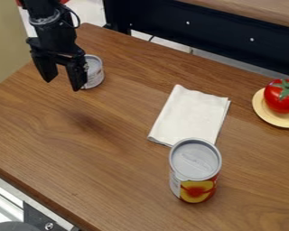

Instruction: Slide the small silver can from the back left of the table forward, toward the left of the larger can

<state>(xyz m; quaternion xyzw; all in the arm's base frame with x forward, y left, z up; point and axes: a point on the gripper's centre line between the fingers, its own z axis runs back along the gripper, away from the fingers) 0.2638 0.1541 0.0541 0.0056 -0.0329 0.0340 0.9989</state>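
Note:
The black gripper (62, 85) hangs over the upper left of the wooden table, its two fingers spread apart with nothing between them. Just behind its right finger stands a small low can (95, 72), partly hidden by that finger; whether they touch I cannot tell. A taller can (195, 170) with a grey lid and a red and yellow label stands upright at the lower right of centre. Right behind it lies a folded white cloth (189, 113). At the right edge a red tomato (281, 96) with a green top rests on a pale yellow plate (264, 115).
The wooden table (81, 155) runs diagonally, with its front edge at the lower left. Beyond its back edge is a dark metal beam (219, 38) below another wooden surface (255, 10). Metal and grey parts lie below the table's edge at the lower left.

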